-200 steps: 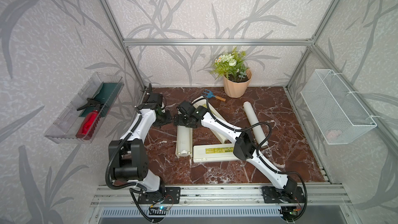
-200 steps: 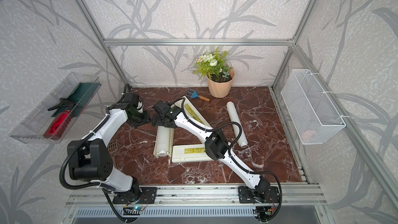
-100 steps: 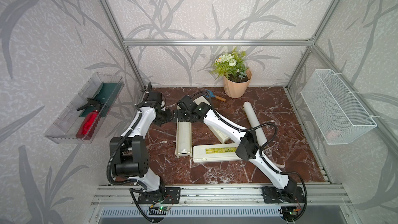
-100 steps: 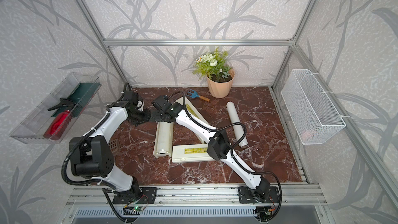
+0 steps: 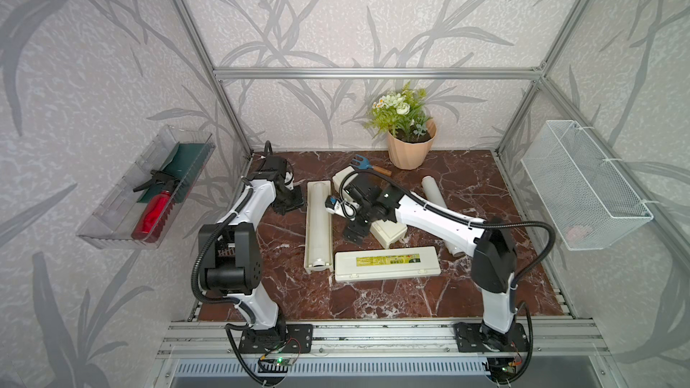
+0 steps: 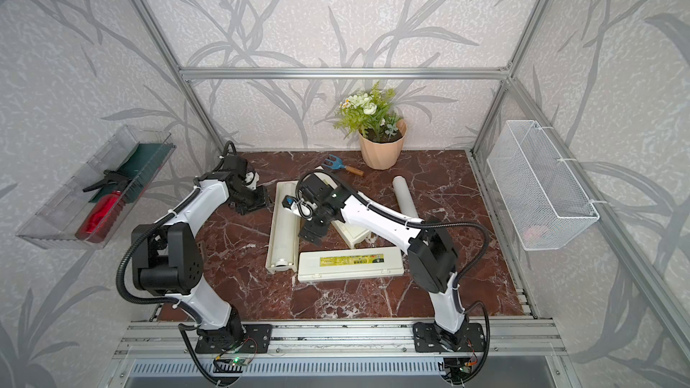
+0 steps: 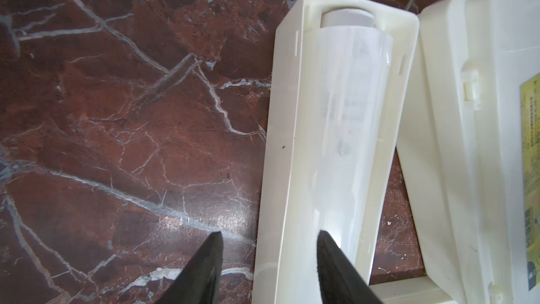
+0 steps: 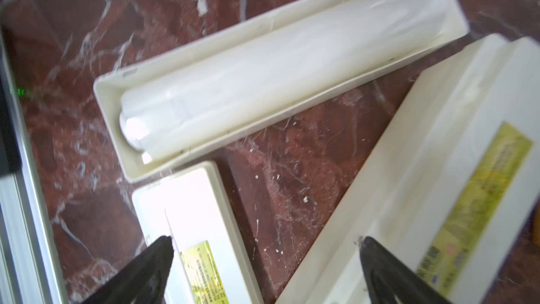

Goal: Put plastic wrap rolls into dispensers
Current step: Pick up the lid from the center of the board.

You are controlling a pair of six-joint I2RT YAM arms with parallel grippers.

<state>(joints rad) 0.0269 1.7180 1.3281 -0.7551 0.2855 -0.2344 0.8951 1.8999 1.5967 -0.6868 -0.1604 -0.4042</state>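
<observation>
I am judging this about half done. The first plastic wrap roll [image 5: 319,218] is lying full-length inside the open dispenser [image 5: 308,225], with no lid over it. The second plastic wrap roll [image 5: 431,192] is lying loose on the worktop [image 5: 373,304], beyond my right arm and well apart from that tray. The front dispenser [image 5: 386,272] is lying label-up and shut, though I cannot tell whether it is a whole box or only a lid. The slanted dispenser [image 5: 390,231] is lying shut under my right arm.

I am holding my left tool [image 7: 269,233] partly spread by the open dispenser's far end, pinching nothing. I am holding my right tool [image 8: 266,238] spread wide and empty. Loading the loose roll and closing up are remaining.
</observation>
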